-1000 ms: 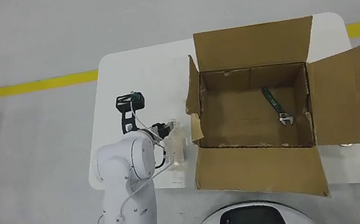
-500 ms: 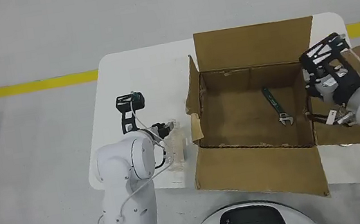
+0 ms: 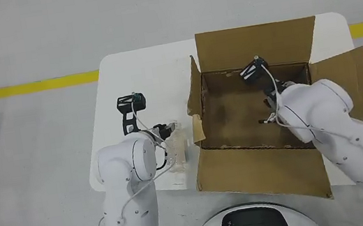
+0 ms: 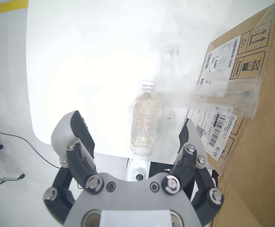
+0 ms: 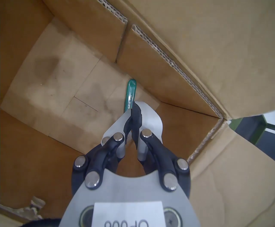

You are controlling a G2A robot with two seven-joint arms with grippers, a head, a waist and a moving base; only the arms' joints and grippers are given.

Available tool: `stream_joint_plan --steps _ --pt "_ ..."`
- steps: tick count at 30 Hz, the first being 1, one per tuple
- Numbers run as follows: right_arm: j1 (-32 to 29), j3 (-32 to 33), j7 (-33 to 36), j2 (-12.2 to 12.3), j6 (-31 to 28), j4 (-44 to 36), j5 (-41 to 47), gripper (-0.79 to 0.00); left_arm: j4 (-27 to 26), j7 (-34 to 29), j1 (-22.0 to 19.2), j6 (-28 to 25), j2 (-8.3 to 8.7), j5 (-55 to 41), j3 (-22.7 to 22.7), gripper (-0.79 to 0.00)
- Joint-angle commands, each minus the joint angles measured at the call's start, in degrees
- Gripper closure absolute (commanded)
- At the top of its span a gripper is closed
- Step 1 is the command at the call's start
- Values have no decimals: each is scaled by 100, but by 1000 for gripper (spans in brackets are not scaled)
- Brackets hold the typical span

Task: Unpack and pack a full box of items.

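An open cardboard box (image 3: 253, 46) stands on the white table (image 3: 140, 70). My right arm is down inside it. The right gripper (image 5: 131, 111) is shut, its tips in line with a green-handled wrench (image 5: 129, 92) lying on the box floor. The handle's near part is hidden behind the fingertips, so I cannot tell whether they touch it. A clear plastic bottle (image 4: 145, 120) rests on the table beside the box's left wall, also seen as the bottle (image 3: 177, 149). My left gripper (image 4: 137, 131) hangs open just short of it, a finger on either side, holding nothing.
The box's flaps are folded outward, with the near flap (image 3: 261, 171) hanging over the table's front. Labels and loose clear tape (image 4: 225, 94) cover the box's left wall beside the bottle. The table's far left part is bare.
My right arm swung in from the right edge of the table and now sits inside the box, covering the wrench in the top view. The left arm and bottle stayed put.
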Motion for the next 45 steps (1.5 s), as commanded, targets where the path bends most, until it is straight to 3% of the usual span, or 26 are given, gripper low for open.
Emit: stream_joint_plan --steps 1,10,14,17,21,45 --pt "-11 13 -5 3 -6 -6 -1 0 0 0 0 0 0 0 0 -785" --pt "-81 -11 -113 7 -96 39 -46 0 0 0 0 0 0 0 0 -785" --pt "-183 -236 -74 0 -241 106 -819 0 0 0 0 0 0 0 0 -785" --pt "-234 -313 -29 -29 -204 241 -1058 -172 0 0 0 0 0 0 0 -785" --pt "-271 -372 -143 -66 -193 506 -1358 -323 0 0 0 0 0 0 0 -785" --pt "-101 -183 -738 -347 -187 1516 -946 -336 0 0 0 0 0 0 0 -785"
